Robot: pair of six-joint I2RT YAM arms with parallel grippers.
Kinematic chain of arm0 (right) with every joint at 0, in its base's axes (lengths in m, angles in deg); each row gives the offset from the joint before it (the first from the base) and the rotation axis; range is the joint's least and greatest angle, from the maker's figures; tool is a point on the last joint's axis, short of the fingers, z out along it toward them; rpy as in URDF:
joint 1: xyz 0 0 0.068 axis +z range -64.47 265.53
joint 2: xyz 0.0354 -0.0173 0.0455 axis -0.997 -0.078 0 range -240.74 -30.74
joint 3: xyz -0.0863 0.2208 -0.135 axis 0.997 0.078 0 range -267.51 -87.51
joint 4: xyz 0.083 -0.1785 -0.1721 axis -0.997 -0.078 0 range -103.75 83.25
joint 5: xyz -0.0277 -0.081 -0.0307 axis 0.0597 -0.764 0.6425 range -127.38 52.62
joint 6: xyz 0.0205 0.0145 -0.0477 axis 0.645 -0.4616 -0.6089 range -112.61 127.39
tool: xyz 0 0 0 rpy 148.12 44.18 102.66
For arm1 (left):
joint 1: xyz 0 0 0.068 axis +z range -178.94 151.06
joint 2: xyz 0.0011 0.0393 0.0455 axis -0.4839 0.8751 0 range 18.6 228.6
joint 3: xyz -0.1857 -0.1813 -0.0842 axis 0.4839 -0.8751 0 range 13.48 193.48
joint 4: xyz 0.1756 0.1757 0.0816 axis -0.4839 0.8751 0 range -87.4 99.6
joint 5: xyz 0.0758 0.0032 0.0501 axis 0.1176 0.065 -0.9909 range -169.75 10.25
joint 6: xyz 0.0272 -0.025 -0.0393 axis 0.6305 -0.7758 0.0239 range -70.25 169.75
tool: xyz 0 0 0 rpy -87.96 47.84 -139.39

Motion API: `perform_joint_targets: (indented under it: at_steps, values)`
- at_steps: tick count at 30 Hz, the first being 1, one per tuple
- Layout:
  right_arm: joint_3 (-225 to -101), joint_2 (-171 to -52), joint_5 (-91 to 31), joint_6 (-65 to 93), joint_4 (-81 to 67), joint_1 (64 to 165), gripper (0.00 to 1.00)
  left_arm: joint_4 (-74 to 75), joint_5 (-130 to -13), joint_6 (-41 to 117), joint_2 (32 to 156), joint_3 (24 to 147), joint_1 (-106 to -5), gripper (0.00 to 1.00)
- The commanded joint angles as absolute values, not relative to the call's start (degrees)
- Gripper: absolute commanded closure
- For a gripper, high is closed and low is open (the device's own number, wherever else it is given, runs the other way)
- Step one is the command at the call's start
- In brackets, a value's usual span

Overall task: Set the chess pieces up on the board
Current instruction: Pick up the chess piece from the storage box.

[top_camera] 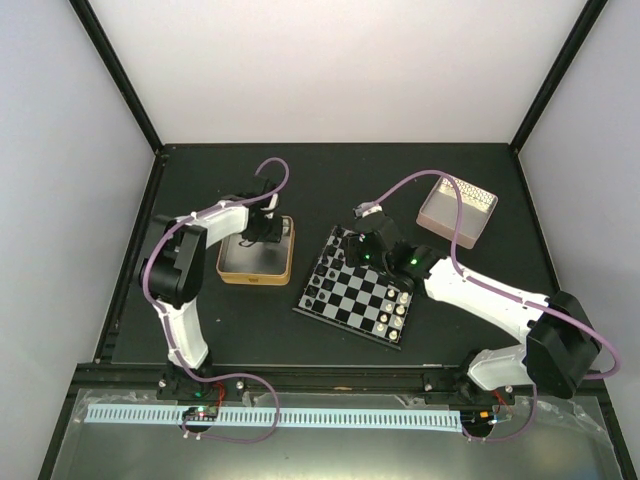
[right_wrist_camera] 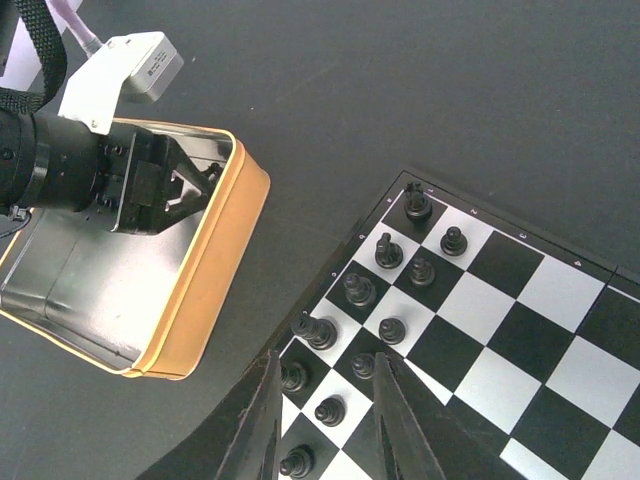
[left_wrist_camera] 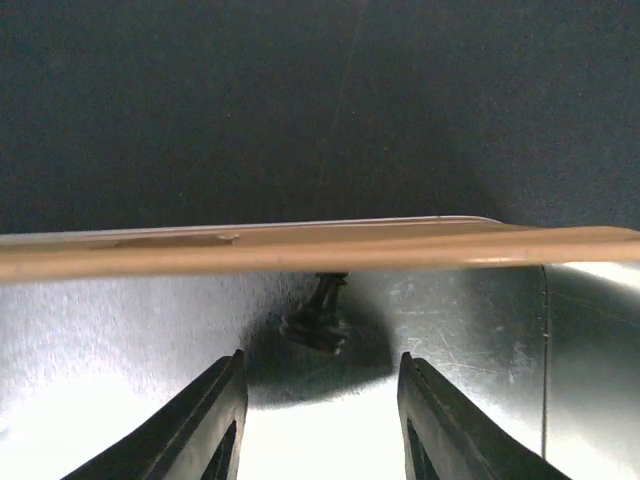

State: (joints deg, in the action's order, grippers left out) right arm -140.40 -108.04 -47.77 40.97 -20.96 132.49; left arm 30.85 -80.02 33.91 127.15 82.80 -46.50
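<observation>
**A:** Where is the left gripper (left_wrist_camera: 320, 357)?

**B:** Down inside the gold-rimmed tin (left_wrist_camera: 300, 245). Its jaws are released and spread. 1 black chess piece (left_wrist_camera: 318, 315) lies tilted by the tin's wall, just beyond the fingertips (left_wrist_camera: 225, 400) and untouched.

**A:** And the right gripper (right_wrist_camera: 325, 360)?

**B:** It hangs over the side of the board (right_wrist_camera: 560, 290) that faces the tin. The jaws stand apart with squares showing through the gap, and nothing is clamped.

**A:** And the other chess pieces (right_wrist_camera: 388, 250)?

**B:** The black ones stand in 2 rows along that same edge, the white ones along the opposite edge. The board sits on the dark desk (top_camera: 250, 330) just right of the tin, with a pink box (top_camera: 457, 210) beyond it.
</observation>
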Motion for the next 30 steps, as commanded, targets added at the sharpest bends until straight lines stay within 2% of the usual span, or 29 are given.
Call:
perform_joint_targets:
  at_steps: [1, 7, 14, 25, 30]
  values:
    - [-140.2, -107.2, -48.5, 41.7, -20.9, 132.1, 0.72, 28.7, -80.3, 37.9, 128.7, 86.0, -45.5, 0.60]
    - [-140.9, -107.5, -47.9, 42.1, -21.2, 132.1, 0.73, 30.7, -79.0, 41.8, 130.4, 88.1, -45.3, 0.65]
    - [-141.1, -107.4, -47.4, 42.6, -20.9, 132.1, 0.73, 32.6, -75.3, 41.9, 131.0, 88.9, -45.3, 0.79]
    - [-141.0, -107.4, -47.2, 43.1, -21.1, 132.1, 0.74, 33.1, -73.3, 42.2, 132.2, 89.2, -45.3, 0.76]
    - [-140.9, -107.2, -47.2, 43.1, -21.1, 132.2, 0.74, 32.9, -73.5, 42.6, 133.1, 89.4, -45.3, 0.83]
